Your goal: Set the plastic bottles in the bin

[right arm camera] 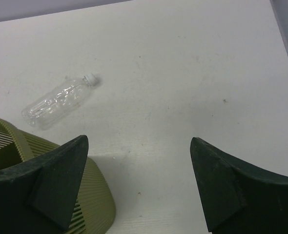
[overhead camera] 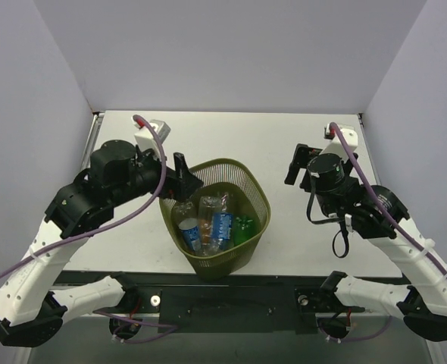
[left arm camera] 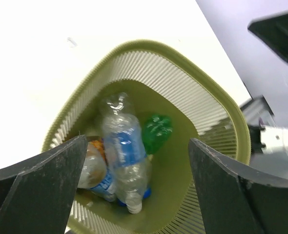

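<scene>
The olive-green mesh bin (overhead camera: pixel 231 162) stands at the table's middle front. Inside lie several plastic bottles: a clear one with a blue label (left arm camera: pixel 122 146), a green one (left arm camera: pixel 156 131) and an orange one (left arm camera: pixel 97 148), also seen from above (overhead camera: pixel 221 226). My left gripper (overhead camera: pixel 187 176) hangs open and empty over the bin's left rim (left arm camera: pixel 183 68). One clear white-capped bottle (right arm camera: pixel 61 100) lies on the table beyond the bin; the top view hides it. My right gripper (overhead camera: pixel 299 163) is open and empty, right of the bin (right arm camera: pixel 97 195).
White table (overhead camera: pixel 284 136) with grey walls on three sides. The left arm (overhead camera: pixel 95 189) reaches over the table's left part. The arm bases and a black rail (overhead camera: pixel 231 299) lie along the near edge.
</scene>
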### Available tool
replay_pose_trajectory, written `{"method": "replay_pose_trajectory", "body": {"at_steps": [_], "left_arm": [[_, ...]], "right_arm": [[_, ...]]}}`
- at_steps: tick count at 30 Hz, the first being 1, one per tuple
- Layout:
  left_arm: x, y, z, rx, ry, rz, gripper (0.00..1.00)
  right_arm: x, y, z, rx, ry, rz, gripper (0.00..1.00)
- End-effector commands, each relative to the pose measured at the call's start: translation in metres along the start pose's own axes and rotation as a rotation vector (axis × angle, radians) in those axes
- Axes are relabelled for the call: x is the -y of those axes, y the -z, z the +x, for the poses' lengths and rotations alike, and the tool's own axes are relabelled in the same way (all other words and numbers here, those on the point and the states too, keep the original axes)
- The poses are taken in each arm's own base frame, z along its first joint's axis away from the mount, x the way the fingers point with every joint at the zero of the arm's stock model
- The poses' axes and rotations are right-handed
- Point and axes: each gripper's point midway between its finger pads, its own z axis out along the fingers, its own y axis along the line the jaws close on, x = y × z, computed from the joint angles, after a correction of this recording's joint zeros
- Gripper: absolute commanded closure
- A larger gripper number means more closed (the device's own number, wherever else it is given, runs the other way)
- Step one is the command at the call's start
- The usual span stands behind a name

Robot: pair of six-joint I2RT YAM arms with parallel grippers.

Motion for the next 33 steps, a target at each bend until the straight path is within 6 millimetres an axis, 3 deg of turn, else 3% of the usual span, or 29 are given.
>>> {"method": "replay_pose_trajectory", "body": {"at_steps": [1, 6, 11, 14, 17, 19, 20, 21, 25, 28, 30, 33], "left_arm": [[-0.029, 0.04, -0.035, 0.135, -0.012, -0.22, 0.04], [-0.046, 0.059, -0.043, 0.208, 0.009, -0.318, 0.04], [-0.063, 0.067, -0.045, 0.265, 0.039, -0.4, 0.04], [-0.071, 0.068, -0.043, 0.291, 0.053, -0.425, 0.04], [-0.079, 0.054, -0.035, 0.295, 0.055, -0.425, 0.04], [-0.084, 0.051, -0.032, 0.289, 0.063, -0.438, 0.04], [-0.086, 0.049, -0.03, 0.283, 0.064, -0.442, 0.04], [-0.088, 0.049, -0.031, 0.282, 0.069, -0.446, 0.04], [-0.095, 0.045, -0.029, 0.277, 0.079, -0.451, 0.04], [-0.103, 0.04, -0.025, 0.26, 0.089, -0.464, 0.04], [-0.108, 0.038, -0.022, 0.253, 0.095, -0.473, 0.04], [-0.115, 0.036, -0.021, 0.246, 0.1, -0.477, 0.05]], "right_arm": [[-0.018, 0.002, -0.003, -0.042, 0.025, -0.081, 0.2], [-0.061, 0.01, 0.007, -0.124, 0.116, -0.269, 0.2], [-0.092, 0.005, 0.048, -0.301, 0.26, -0.357, 0.2], [-0.101, 0.004, 0.073, -0.389, 0.31, -0.397, 0.27], [-0.106, 0.002, 0.092, -0.469, 0.343, -0.412, 0.46], [-0.103, 0.0, 0.094, -0.472, 0.343, -0.388, 0.74], [-0.099, -0.002, 0.089, -0.452, 0.339, -0.367, 0.95], [-0.095, -0.004, 0.085, -0.435, 0.319, -0.342, 1.0], [-0.051, -0.017, 0.045, -0.294, 0.208, -0.147, 1.0], [0.001, -0.02, 0.011, -0.178, 0.127, 0.048, 1.0], [0.028, -0.02, 0.0, -0.15, 0.079, 0.135, 1.0], [0.064, -0.025, 0.004, -0.159, 0.029, 0.254, 1.0]]}}
